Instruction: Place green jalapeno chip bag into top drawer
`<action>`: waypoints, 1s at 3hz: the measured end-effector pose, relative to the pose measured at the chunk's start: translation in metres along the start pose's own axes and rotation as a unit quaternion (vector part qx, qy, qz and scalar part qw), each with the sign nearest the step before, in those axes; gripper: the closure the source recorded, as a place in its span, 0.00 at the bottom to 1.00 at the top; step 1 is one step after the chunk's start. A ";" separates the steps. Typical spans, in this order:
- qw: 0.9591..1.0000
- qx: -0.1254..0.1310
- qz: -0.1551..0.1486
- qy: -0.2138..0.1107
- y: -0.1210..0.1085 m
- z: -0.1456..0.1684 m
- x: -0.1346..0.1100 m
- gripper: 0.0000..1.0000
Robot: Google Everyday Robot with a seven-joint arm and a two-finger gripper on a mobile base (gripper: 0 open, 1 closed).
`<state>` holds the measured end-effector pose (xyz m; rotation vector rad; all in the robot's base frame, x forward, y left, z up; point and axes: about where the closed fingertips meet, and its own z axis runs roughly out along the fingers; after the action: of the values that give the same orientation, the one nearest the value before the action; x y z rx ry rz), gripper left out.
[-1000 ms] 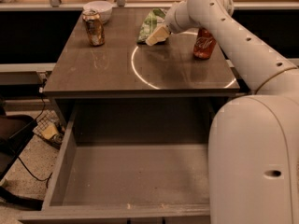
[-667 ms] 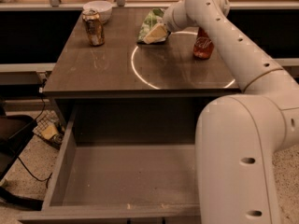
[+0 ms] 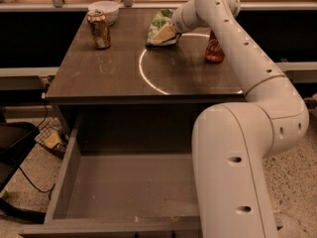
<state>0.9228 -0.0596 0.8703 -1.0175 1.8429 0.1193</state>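
- One green jalapeno chip bag (image 3: 159,20) lies at the middle of the worktop's (image 3: 114,73) far edge.
- One gripper (image 3: 162,33) rests against the bag; whether it grips cannot be told.
- Two cans: a red soda can (image 3: 214,47) near the right edge and a brownish can (image 3: 100,29) near the far-left corner, beside one white bowl (image 3: 103,11).
- The worktop is dark and wood-grained, with a bright ring of light (image 3: 148,78); the floor (image 3: 302,177) is speckled.
- One top drawer (image 3: 67,167) stands open under the near edge, and the arm (image 3: 237,172) hides its right part.
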 end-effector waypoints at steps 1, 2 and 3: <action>1.000 -0.008 0.013 0.011 0.002 0.007 0.006 0.16; 1.000 -0.010 0.014 0.013 0.004 0.010 0.007 0.40; 1.000 -0.013 0.014 0.014 0.007 0.014 0.008 0.64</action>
<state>0.9264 -0.0534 0.8543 -1.0166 1.8861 0.1467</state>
